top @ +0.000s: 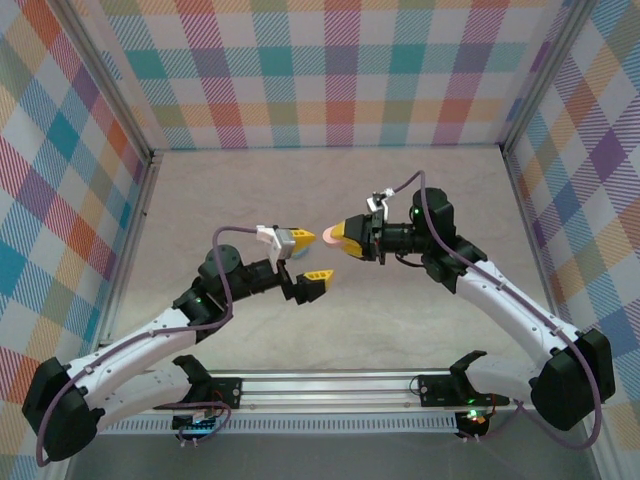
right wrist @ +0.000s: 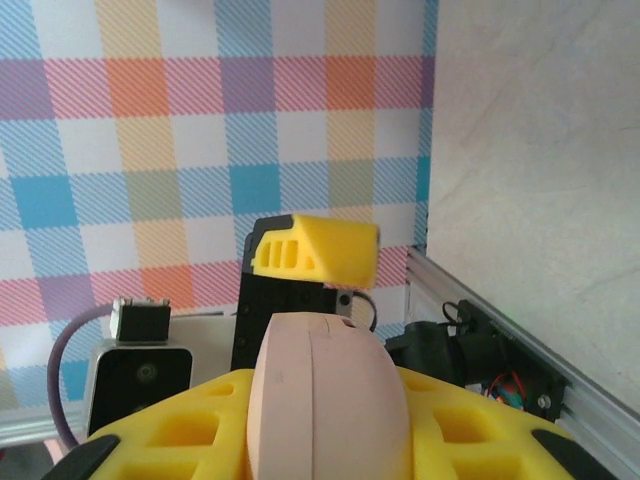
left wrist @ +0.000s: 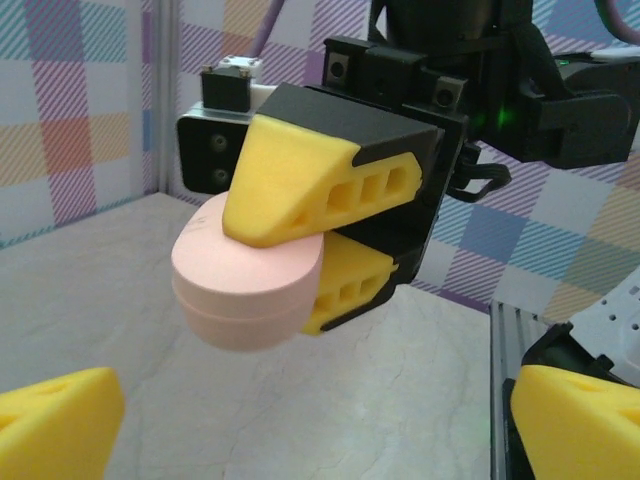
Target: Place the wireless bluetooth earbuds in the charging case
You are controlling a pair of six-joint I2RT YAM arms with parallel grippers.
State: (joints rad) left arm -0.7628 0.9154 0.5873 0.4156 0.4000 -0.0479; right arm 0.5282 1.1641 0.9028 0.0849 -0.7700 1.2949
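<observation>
**Right gripper (left wrist: 280,265) clamped on the pink charging case (left wrist: 235,290); left gripper (top: 310,258) spread wide apart.**
We see wedge-shaped yellow fingers (left wrist: 290,180) pinching a smooth, matte oval shell with a seam round its middle. Its long axis runs past the fingertips toward the left gripper, above the table (top: 300,190). Both arms bend inward, wrists facing.

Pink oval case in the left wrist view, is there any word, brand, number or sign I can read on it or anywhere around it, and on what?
None readable.
The pink oval plastic case, clamped in the right gripper, is blank on every face shown.
The yellow fingers carry no marks.
The small electronics board at the bottom of the top view is too small to read.
</observation>
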